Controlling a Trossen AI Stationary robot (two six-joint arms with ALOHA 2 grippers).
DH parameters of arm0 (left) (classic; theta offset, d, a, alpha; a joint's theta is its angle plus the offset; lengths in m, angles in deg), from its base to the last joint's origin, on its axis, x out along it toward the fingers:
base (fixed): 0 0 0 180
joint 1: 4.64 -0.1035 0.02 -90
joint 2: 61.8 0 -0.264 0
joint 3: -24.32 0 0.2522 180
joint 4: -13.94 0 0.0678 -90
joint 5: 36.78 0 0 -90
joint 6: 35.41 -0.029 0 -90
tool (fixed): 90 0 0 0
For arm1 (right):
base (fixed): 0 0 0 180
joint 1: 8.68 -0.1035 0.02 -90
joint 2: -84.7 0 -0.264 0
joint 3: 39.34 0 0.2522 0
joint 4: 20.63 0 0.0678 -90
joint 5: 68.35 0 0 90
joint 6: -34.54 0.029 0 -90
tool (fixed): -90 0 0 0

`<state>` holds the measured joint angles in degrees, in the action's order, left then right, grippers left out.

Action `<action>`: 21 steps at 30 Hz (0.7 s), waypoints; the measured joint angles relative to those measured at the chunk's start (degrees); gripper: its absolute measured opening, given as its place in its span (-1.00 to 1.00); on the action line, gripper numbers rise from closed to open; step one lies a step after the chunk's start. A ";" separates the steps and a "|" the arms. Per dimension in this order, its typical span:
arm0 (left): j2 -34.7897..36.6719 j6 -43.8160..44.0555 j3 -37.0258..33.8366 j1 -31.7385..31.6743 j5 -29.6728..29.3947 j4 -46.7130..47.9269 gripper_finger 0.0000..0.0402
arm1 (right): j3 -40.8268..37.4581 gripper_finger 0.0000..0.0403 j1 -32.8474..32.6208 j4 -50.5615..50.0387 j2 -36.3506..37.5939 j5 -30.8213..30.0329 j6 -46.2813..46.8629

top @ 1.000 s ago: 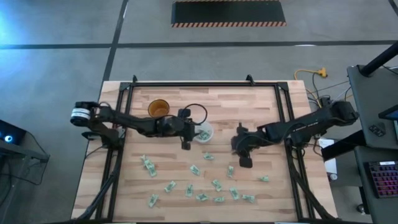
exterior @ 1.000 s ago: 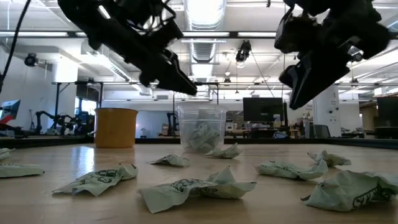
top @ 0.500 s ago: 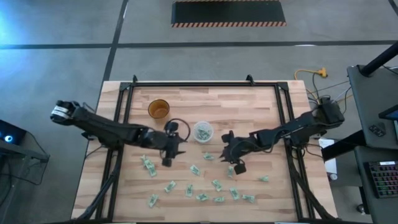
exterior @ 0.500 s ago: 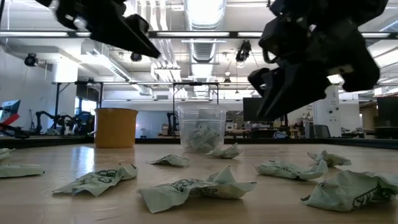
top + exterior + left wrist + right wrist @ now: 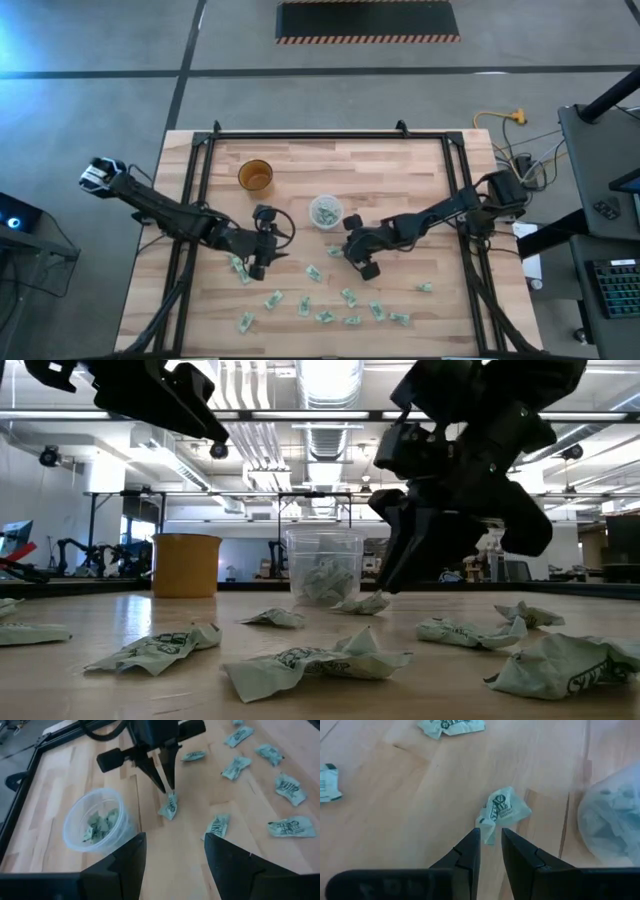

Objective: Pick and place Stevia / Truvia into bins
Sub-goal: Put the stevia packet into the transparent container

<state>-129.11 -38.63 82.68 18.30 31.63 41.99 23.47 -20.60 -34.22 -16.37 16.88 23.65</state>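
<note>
Reaching low over the pale wooden table [image 5: 400,170], the right gripper [image 5: 490,845] has its dark fingers slightly parted, tips poised at the near edge of a crumpled pale green and white paper sachet [image 5: 501,811] without clamping it (whether they touch it cannot be told). Just beyond that sachet stands the small round translucent plastic cup [image 5: 326,211], already holding several sachets. The left gripper [image 5: 258,268] hovers on the cup's other side, fingers spread apart and empty, with a sachet [image 5: 239,266] just beside it. More loose sachets [image 5: 349,297] lie scattered nearer the table's front edge. An amber-brown round cup [image 5: 255,175] stands well beyond the left gripper.
</note>
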 joint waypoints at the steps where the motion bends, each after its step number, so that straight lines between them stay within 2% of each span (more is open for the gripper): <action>1: 0.00 -0.01 0.00 0.00 -0.08 0.08 -0.08 | 0.26 -0.66 -0.02 -0.19 0.07 0.02 0.21; 13: 0.00 -0.02 0.00 -0.04 -0.21 -0.07 -0.08 | 0.21 -0.65 -0.07 0.73 -2.05 0.24 1.87; 21: 0.00 -0.04 0.00 -0.04 -0.21 -0.09 -0.08 | 0.18 -0.47 0.37 1.81 -2.18 0.21 1.89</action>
<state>-129.11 -38.67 82.68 18.25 31.42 41.90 23.65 -20.23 -32.41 -18.54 17.09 25.55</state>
